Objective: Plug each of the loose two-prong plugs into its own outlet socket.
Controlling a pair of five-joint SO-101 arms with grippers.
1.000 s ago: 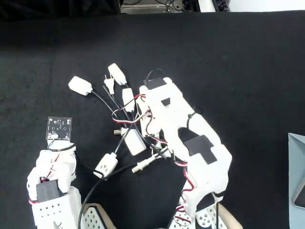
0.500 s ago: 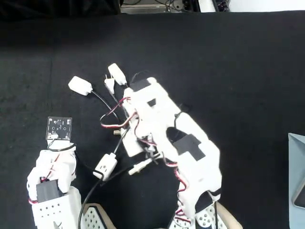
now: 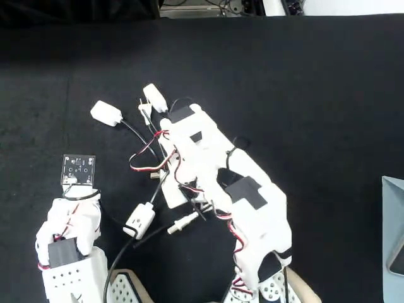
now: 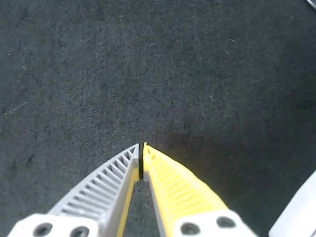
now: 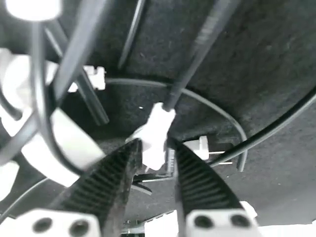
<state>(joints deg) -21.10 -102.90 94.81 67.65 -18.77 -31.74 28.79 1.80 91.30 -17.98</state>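
the white plug (image 5: 157, 129) between the right hand's fingers is a small, light piece of hard plastic. it should not give under a squeeze, but its smooth sides could slip. its black cord (image 5: 197, 54) looks springy and crosses other cords, so i expect it to tug and twist the plug when lifted. the prongs are thin metal and would likely bend if pushed in crooked. the best hold is across the flat sides of the body, close behind the prongs, never on the cord.

the right hand (image 5: 155, 144) is spread only a little, with one finger on either side of that plug's body. the gap is barely wider than the plug. one finger looks to be touching it, but i cannot tell whether there is real pressure yet.

from above, this hand sits low over the tangle of cords, a little toward 6 o'clock from the middle of the table (image 3: 315, 95). other plugs (image 3: 105, 113) fan out from the tangle toward 10 and 7 o'clock.

the left hand (image 4: 142, 148) is pressed together and holds nothing. it hangs over bare black cloth at about 7 o'clock.
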